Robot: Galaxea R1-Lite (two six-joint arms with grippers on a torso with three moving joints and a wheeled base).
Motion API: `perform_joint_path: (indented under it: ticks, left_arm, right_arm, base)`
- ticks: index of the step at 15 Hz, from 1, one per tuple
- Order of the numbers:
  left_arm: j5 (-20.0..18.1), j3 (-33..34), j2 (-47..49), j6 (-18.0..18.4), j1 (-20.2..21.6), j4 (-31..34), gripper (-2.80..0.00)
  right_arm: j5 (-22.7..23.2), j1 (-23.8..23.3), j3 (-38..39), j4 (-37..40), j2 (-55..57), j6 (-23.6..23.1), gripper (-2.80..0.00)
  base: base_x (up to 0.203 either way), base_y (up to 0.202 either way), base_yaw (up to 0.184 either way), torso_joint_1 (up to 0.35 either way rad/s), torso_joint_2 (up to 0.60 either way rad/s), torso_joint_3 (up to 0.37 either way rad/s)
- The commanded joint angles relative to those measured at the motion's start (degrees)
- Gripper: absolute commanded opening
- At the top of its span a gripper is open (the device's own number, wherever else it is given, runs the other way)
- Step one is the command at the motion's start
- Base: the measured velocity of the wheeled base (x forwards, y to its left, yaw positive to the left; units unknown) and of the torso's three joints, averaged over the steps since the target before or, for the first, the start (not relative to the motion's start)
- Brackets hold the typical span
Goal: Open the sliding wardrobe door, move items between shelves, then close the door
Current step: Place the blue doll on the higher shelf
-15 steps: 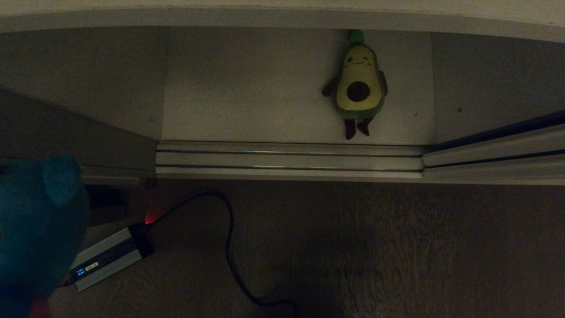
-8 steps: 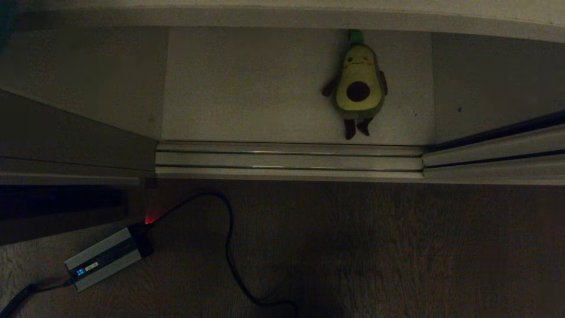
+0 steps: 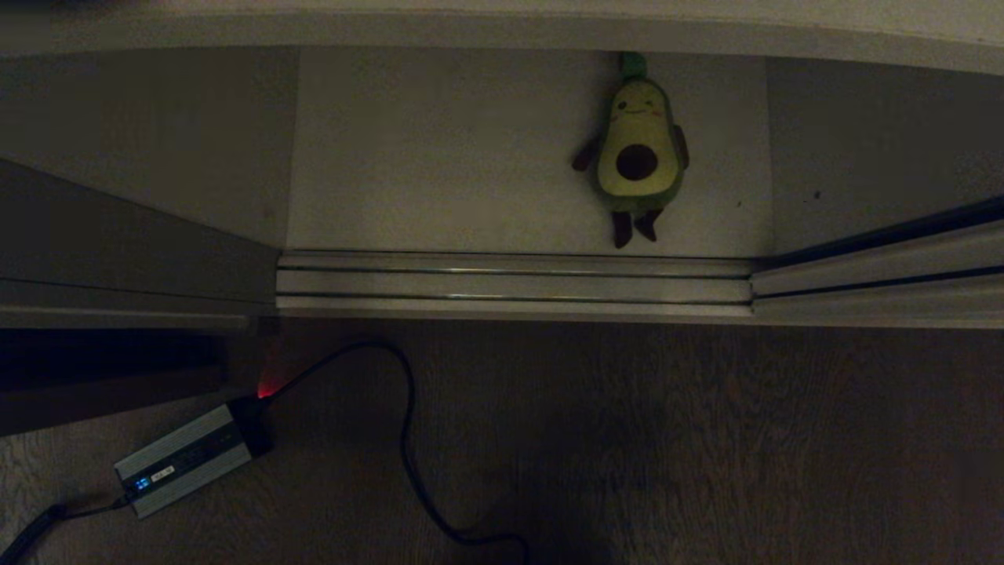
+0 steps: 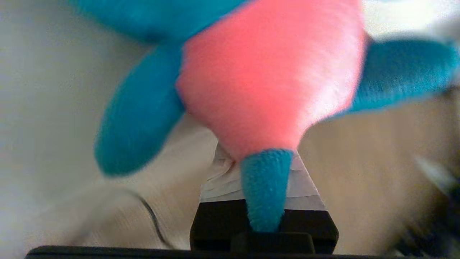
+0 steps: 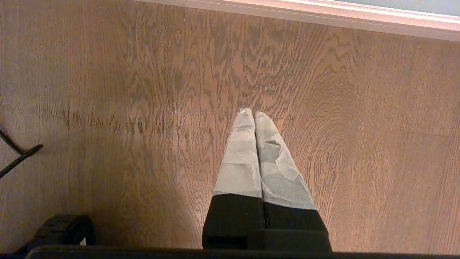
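Left gripper [image 4: 264, 158] clenched on the teal monster [image 4: 266, 72], which hangs past its fingertips

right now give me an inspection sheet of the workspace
surface: off-white bottom shelf behind the ribbed floor track; wardrobe stands open in the middle
job's things: avocado plush lies face up on the shelf; teal monster plush hangs from the left hand
clutter: grey box on the wooden floor
grippers: left hand shut on the monster, outside the head view; right hand shut, empty, above bare floor
cables: black cable loops from the box across the floor
surroundings: sliding door panel at left
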Motion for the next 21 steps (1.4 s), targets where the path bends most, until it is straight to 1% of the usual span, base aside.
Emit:
perform_joint_path:
  ticks: [1,3,4,5,6,7,9,14,18,20,21]
  left_arm:
    - [5.7,-8.5,12.4,-0.2,0.0,-4.5,-2.8]
    - [10.3,-16.0,16.9,-0.3,-0.1,-6.9,-2.8]
    - [12.2,-17.0,17.8,0.0,-0.1,-7.8,-2.8]
    - [12.9,-16.9,17.8,0.1,-0.2,-7.9,-2.8]
    - [14.1,-16.9,17.8,0.1,-0.2,-8.2,0.0]
    - [15.1,-16.9,17.6,0.5,-0.2,-8.4,0.0]
    - [14.9,-16.9,16.6,0.7,-0.3,-9.2,0.0]
    - [13.2,-16.9,12.2,0.6,-0.9,-9.2,0.0]
    - [10.9,-16.9,7.1,0.1,-0.8,-7.9,0.0]
    - [9.1,-16.8,4.7,-1.0,-0.8,-4.5,0.0]
    - [7.2,-16.8,3.4,-1.8,-0.8,-2.3,0.0]
  right_arm:
    - [0.0,0.0,0.3,0.0,0.0,0.0,-2.8]
    - [0.0,0.0,0.2,0.0,0.0,0.0,-2.8]
    - [0.0,0.0,0.2,0.0,0.0,0.0,-2.8]
    - [0.0,0.0,0.2,0.0,0.0,0.0,-2.8]
    - [0.0,0.0,0.2,0.0,0.0,0.0,-2.8]
    - [0.1,0.0,0.2,0.0,0.0,0.0,-2.8]
    - [0.1,0.0,0.3,0.0,0.0,0.0,-2.8]
    - [0.0,0.0,0.2,0.0,0.0,0.0,-2.8]
    - [0.0,0.0,0.3,0.0,0.0,0.0,-2.8]
    - [0.1,0.0,0.2,0.0,0.0,0.0,-2.8]
    - [0.0,0.0,0.2,0.0,0.0,0.0,-2.8]
  base:
    - [0.0,0.0,0.0,0.0,0.0,0.0]
    - [0.0,0.0,0.0,0.0,0.0,0.0]
    - [0.0,0.0,0.0,0.0,0.0,0.0]
    - [0.0,0.0,0.0,0.0,0.0,0.0]
    - [0.0,0.0,0.0,0.0,0.0,0.0]
    - [0.0,0.0,0.0,0.0,0.0,0.0]
    - [0.0,0.0,0.0,0.0,0.0,0.0]
    - [0.0,0.0,0.0,0.0,0.0,0.0]
    - [0.0,0.0,0.0,0.0,0.0,0.0]
    - [0.0,0.0,0.0,0.0,0.0,0.0]
    - [0.0,0.0,0.0,0.0,0.0,0.0]
